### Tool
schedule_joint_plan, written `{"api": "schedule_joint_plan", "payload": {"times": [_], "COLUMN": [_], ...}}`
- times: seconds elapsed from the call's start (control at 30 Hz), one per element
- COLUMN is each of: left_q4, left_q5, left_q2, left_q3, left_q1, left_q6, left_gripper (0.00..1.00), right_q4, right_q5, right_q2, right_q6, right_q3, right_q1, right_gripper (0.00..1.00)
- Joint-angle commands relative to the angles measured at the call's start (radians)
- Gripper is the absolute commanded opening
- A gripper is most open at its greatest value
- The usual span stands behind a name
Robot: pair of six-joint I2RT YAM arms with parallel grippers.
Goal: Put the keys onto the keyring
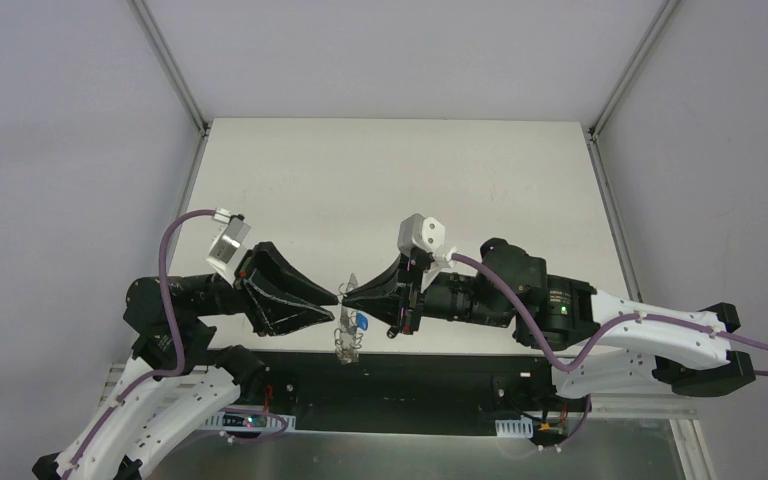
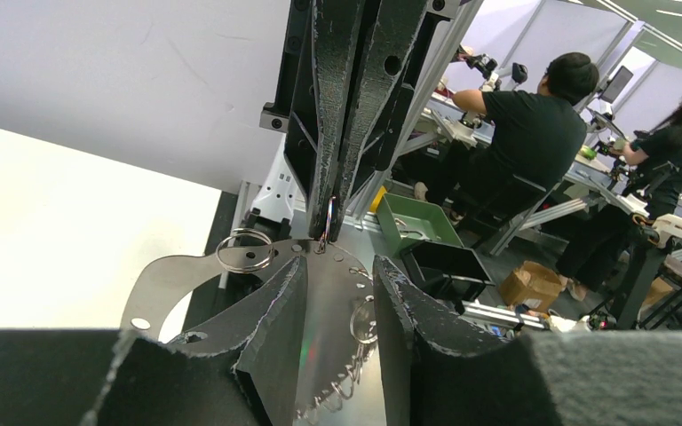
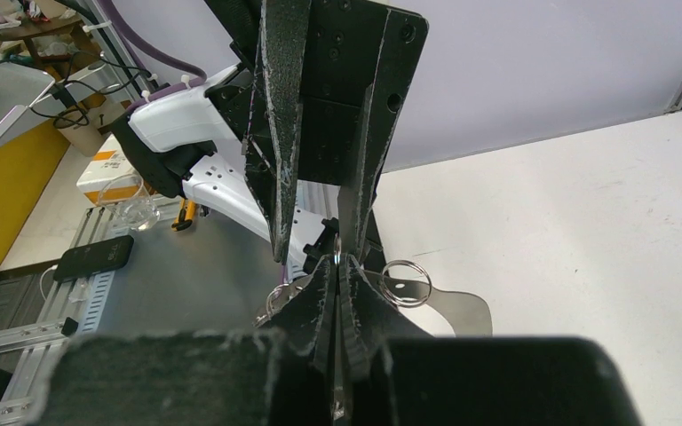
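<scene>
Meeting tip to tip above the near edge of the counter (image 1: 390,190), the two arms share the keyring (image 2: 325,241). The right end effector (image 3: 337,282) is pinched tight on its thin wire, while the left end effector (image 2: 339,271) stands with a narrow gap, its fingers either side of the bunch and not clearly gripping anything. Clustered just beside the tips are a flat silver tag (image 2: 169,280), a split ring (image 2: 244,251) and the keys (image 1: 348,338), a blue-headed key (image 1: 360,322) among them.

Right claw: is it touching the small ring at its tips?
Touching. The left wrist view shows the right claw shut on the small ring, which passes between its closed tips.
</scene>
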Motion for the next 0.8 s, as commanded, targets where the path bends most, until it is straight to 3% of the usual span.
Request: {"api": "schedule_joint_plan", "payload": {"times": [0.0, 0.77], "left_q4": [0.060, 0.073], "left_q5": [0.023, 0.029], "left_q2": [0.006, 0.001], "left_q3": [0.010, 0.000], "left_q1": [0.008, 0.007], "left_q6": [-0.004, -0.008], "left_gripper": [0.33, 0.30], "right_q4": [0.042, 0.059], "right_q5": [-0.007, -0.004], "right_q2": [-0.010, 0.005], "right_q6": [0.022, 0.028], "right_q3": [0.020, 0.014], "right_q1": [0.000, 0.000], "right_gripper": [0.00, 0.00]}}
